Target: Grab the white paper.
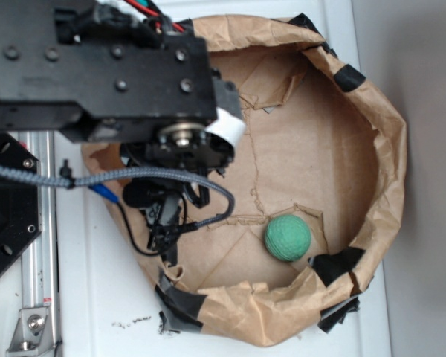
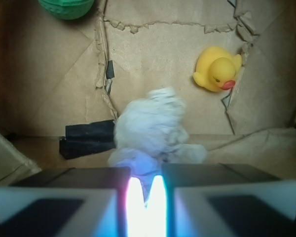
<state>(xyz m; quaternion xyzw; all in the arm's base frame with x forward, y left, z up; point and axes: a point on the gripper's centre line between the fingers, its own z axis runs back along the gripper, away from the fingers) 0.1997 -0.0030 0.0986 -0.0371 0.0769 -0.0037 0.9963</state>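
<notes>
The white paper (image 2: 150,123) is a crumpled off-white wad lying on the brown floor in the wrist view. Its near end is pinched in the narrow gap between the two glowing fingers of my gripper (image 2: 145,197). The jaws are nearly together, shut on it. In the exterior view my gripper (image 1: 167,223) hangs low over the left side of the brown paper enclosure. There the arm hides the white paper.
A green ball (image 1: 288,238) rests at the front right of the enclosure, and shows at the wrist view's top left as the green ball (image 2: 66,7). A yellow rubber duck (image 2: 218,69) sits beyond the wad. The brown paper wall (image 1: 386,149) with black tape (image 2: 86,138) rings the area.
</notes>
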